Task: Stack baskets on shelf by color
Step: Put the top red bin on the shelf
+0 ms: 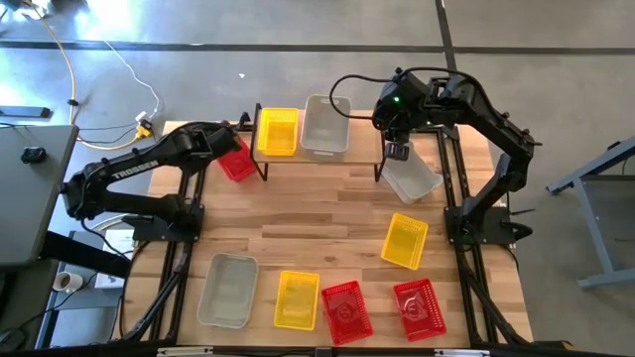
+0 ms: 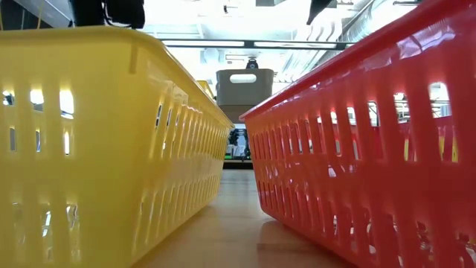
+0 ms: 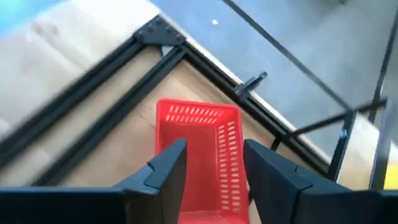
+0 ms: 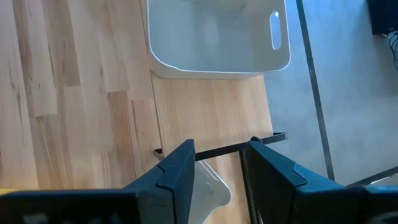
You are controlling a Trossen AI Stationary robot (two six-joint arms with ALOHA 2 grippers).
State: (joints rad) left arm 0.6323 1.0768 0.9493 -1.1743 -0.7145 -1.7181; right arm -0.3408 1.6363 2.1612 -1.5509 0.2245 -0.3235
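Observation:
The shelf [image 1: 303, 159] stands at the table's far middle, with a yellow basket [image 1: 278, 131] and a grey-white basket [image 1: 325, 125] side by side on its plank. My left gripper [image 1: 230, 149] is at the shelf's left end, part open and empty above a red basket [image 1: 238, 164]. My right gripper [image 1: 397, 151] is at the shelf's right end, part open and empty above a second grey-white basket [image 1: 412, 178]. In the right wrist view, the shelf's grey-white basket [image 4: 217, 37] lies ahead of my right gripper [image 4: 217, 171]. My left gripper holds nothing; the red basket is below it, seen between the parted fingers [image 3: 168, 168]. The basket reaches away from the fingers with its open top showing. It lies on the table. My right gripper holds nothing; the grey-white basket is well below it. The basket rests on the table below and to the right of the gripper [image 1: 415, 180].
On the table's near half lie a grey-white basket [image 1: 228, 290], a yellow one [image 1: 296, 299] and two red ones [image 1: 346, 311] [image 1: 419, 307]. Another yellow basket [image 1: 405, 240] lies at the right. The middle of the table in front of the shelf is bare wood.

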